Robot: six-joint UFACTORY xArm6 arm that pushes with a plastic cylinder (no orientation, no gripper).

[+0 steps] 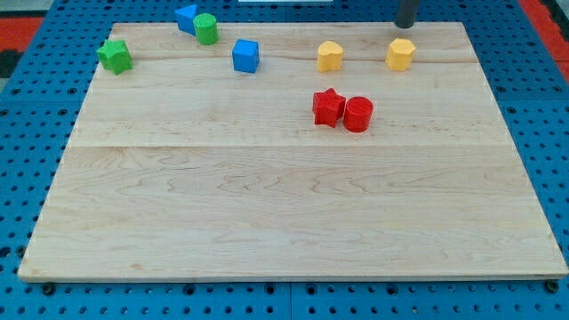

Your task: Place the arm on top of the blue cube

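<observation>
Camera view is showing a wooden board (293, 196) lying on a blue perforated table (18, 178), and all the blocks are sitting in the upper part of the board, well away from the view's bottom. My tip (405, 26) is appearing at the view's top right as the lower end of a dark rod; it is carrying no gripper, so there is nothing to open or close and it is holding nothing. It is standing just above the yellow block (400, 54) on the right, apart from it as far as I can judge. A second yellow block (330, 56) is resting to the view's left of that one. The blue cube (245, 55) is lying further left again, in the same upper row, alone and touching nothing. Another blue block (187, 18), whose shape I cannot tell, is sitting at the top edge touching a green cylinder (206, 28), and a green star (115, 56) is lying at the far left. A red star (328, 107) and a red cylinder (358, 114) are sitting side by side lower down, seemingly touching. I am judging that the tip is needing a long move to the view's left, passing the yellow blocks, to reach the cube.
</observation>
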